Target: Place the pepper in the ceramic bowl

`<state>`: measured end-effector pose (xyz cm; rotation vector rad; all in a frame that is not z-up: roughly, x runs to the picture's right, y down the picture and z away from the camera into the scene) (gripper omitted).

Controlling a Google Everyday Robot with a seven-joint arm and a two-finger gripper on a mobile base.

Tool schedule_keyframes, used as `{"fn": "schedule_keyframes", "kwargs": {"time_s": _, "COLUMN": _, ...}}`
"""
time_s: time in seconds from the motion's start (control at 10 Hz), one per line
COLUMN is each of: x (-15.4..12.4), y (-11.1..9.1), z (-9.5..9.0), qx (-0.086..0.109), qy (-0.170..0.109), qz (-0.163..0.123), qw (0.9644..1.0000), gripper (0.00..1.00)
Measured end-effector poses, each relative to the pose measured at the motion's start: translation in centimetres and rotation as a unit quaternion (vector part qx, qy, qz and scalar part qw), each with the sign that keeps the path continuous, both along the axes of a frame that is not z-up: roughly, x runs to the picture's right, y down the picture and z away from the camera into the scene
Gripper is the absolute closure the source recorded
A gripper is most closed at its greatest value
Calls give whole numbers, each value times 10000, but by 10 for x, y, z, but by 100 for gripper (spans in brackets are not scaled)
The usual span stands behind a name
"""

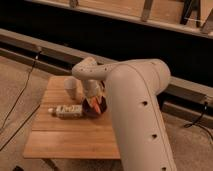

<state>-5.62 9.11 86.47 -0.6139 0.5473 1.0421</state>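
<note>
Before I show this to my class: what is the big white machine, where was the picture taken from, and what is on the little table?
The white shape is a robot arm, seen from above and behind; where the camera is mounted isn't known. It reaches over a small wooden table. Its tool hangs at the dark bowl, with the orange pepper right at its tip. Whether the pepper is held or already let go cannot be told. Also on the table are a white cup and a bottle lying on its side beside the bowl.
</note>
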Motion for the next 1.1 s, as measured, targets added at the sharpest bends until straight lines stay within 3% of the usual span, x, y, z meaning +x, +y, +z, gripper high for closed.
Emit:
{"fn": "schedule_keyframes", "kwargs": {"time_s": 0.7, "x": 13, "y": -9, "z": -13, "qx": 156, "qy": 44, "qz": 45, "qw": 9999, "gripper": 20}}
{"fn": "schedule_keyframes", "kwargs": {"time_s": 1.1, "x": 35, "y": -38, "z": -37, "qx": 506, "qy": 155, "qz": 225, "qw": 9983, "gripper": 20}}
